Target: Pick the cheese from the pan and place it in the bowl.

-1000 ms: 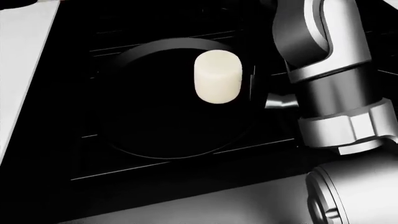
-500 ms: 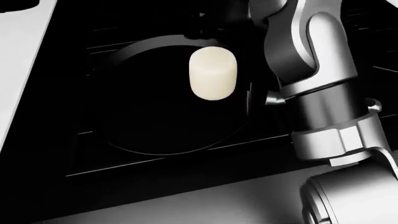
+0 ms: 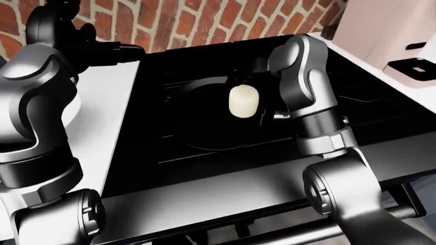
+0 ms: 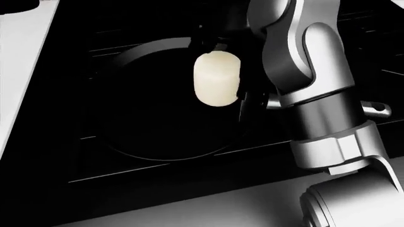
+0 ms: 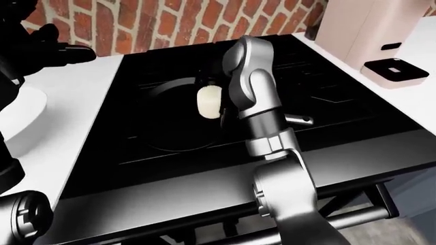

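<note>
The cheese (image 4: 216, 78), a pale stubby cylinder, stands tilted over the right part of the black pan (image 4: 145, 127) on the black stove. My right arm reaches over the pan from the right. Its dark hand (image 4: 218, 47) sits at the cheese's top and right side, and the fingers seem closed round it, though they are hard to make out against the stove. The white bowl (image 5: 24, 120) stands on the white counter at the left, partly behind my left arm. My left hand (image 5: 65, 51) hovers dark above that counter; its fingers are unclear.
A brick wall (image 5: 157, 20) runs along the top. A pinkish appliance (image 5: 354, 30) and a black pad (image 5: 395, 66) are on the right counter. The stove's handle bar (image 5: 354, 219) crosses the bottom.
My right arm has swung further left over the pan. The cheese now looks slightly larger and more tilted, with dark fingers at its top edge. The view has shifted a little.
</note>
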`<state>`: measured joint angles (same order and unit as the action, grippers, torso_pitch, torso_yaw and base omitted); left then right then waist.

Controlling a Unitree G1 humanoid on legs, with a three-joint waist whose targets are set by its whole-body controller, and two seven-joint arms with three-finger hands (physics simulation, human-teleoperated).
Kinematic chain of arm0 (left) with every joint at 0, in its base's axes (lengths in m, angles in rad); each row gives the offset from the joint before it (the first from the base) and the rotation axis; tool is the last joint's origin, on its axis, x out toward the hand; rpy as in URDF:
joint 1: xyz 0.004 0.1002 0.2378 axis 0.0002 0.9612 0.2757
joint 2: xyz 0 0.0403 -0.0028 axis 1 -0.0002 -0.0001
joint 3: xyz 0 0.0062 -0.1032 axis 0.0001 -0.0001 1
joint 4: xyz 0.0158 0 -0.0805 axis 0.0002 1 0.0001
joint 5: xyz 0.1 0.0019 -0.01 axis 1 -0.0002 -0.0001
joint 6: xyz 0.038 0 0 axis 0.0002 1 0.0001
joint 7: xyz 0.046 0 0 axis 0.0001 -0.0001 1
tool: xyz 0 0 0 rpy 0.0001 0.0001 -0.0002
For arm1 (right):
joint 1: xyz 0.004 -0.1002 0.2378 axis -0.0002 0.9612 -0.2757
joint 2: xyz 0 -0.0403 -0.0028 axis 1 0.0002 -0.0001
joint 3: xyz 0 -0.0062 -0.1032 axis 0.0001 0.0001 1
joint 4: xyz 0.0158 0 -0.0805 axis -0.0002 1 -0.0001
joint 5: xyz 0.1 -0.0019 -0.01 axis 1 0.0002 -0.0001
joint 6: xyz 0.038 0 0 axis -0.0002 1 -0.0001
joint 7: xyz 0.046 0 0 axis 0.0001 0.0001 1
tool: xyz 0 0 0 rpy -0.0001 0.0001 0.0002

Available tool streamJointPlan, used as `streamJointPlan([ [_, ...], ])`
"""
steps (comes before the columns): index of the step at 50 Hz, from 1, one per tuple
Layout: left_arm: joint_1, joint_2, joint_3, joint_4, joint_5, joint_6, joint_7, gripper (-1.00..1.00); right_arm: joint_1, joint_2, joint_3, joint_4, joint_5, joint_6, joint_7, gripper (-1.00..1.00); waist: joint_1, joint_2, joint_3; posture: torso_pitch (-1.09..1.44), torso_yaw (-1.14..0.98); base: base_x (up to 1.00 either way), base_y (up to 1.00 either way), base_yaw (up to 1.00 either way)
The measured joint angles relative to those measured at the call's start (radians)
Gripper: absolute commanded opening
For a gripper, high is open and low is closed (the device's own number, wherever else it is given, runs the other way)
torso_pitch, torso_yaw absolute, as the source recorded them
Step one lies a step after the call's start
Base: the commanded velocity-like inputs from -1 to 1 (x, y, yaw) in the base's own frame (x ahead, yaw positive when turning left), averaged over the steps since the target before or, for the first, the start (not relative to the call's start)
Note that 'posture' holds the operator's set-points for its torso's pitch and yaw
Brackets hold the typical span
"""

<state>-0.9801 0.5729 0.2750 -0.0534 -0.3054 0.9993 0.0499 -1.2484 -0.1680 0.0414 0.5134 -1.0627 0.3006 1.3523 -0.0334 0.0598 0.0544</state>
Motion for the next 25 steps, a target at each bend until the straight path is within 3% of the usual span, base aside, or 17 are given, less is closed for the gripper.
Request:
streamJointPlan([
  [2,0.0,-0.002,-0.002,0.002,0.0,-0.001,0.001,1.0,-0.007,-0.003,-0.003,0.0,-0.001,-0.003,-0.009,0.03,0.001,0.0,-0.001,0.0,0.0,0.0,0.0,0.0],
  [6,-0.01,-0.004,-0.007,0.005,0.0,0.005,0.003,1.0,-0.016,-0.002,-0.004,-0.001,0.003,-0.001,-0.007,-0.09,0.001,-0.002,-0.003,0.0,0.0,0.0,0.0,0.0],
  [7,-0.012,-0.004,-0.005,0.0,-0.001,0.008,0.003,1.0,-0.011,0.0,0.0,-0.004,0.002,-0.001,-0.003,-0.28,0.0,-0.003,-0.003,0.0,0.0,0.0,0.0,0.0],
  [8,-0.013,-0.003,-0.003,-0.007,-0.003,0.011,0.003,1.0,-0.008,0.001,0.002,-0.009,0.0,-0.001,-0.006,-0.77,0.0,-0.003,-0.003,0.0,0.0,0.0,0.0,0.0],
  [10,-0.016,0.001,0.001,-0.015,-0.008,0.017,0.003,1.0,-0.005,0.002,0.003,-0.012,-0.001,-0.001,0.0,-1.0,0.0,-0.002,-0.001,0.0,0.0,0.0,0.0,0.0],
  [18,-0.009,0.003,0.003,-0.025,-0.017,0.024,0.01,1.0,-0.008,-0.004,-0.002,-0.004,0.0,-0.001,0.011,-1.0,-0.002,0.002,0.006,0.0,0.0,0.0,0.0,0.0],
  [25,-0.013,0.002,0.0,-0.014,-0.02,0.022,0.014,1.0,-0.099,-0.034,-0.023,0.045,0.02,0.002,-0.01,-1.0,-0.005,0.003,0.008,0.0,0.0,0.0,0.0,0.0],
])
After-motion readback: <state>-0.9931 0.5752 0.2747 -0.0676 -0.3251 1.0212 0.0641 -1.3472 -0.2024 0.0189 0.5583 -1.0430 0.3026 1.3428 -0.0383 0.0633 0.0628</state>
